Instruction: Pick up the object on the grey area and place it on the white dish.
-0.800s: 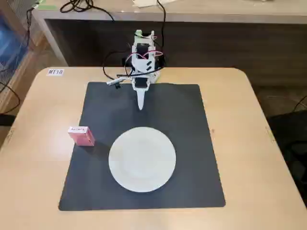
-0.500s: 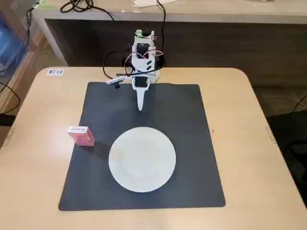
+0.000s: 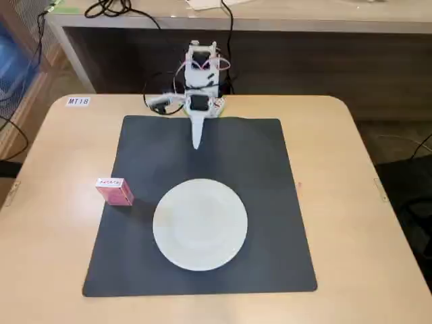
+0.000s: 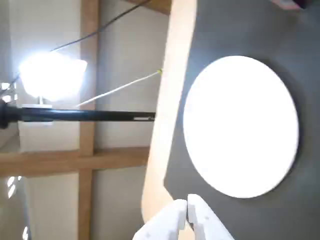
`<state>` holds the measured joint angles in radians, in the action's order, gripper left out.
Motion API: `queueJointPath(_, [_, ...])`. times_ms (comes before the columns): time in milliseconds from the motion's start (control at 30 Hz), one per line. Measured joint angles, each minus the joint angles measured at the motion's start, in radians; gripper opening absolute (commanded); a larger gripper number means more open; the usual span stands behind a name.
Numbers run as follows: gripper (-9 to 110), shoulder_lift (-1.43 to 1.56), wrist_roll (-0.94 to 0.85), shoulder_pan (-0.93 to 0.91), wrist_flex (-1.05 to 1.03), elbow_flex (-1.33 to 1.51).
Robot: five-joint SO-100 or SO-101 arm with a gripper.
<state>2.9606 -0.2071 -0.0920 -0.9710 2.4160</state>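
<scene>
Pressed together and empty, the gripper hangs over the far edge of the grey mat, its fingertips meeting in the wrist view. Well off to the fixed view's left and nearer the camera, the pink box sits at the mat's left edge, beside the white plate. Its white label's print looks too blurred to read; a table sticker reads "MT18".

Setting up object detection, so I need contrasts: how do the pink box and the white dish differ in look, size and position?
The pink box is rectangular with a white label; the white dish is round and plain. The box is far smaller. It straddles the grey mat's left edge; the dish lies fully on it. Neither is touched.
</scene>
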Motion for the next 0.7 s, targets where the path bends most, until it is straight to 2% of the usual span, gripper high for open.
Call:
queueJointPath(167, [0,-0.314,-0.037,-0.123,-0.029,-0.382])
queueJointPath(433, [0,-0.819,-0.126,-0.316,-0.233,-0.831])
queueJointPath(700, [0,-1.39,-0.213,-0.388,-0.555,-1.382])
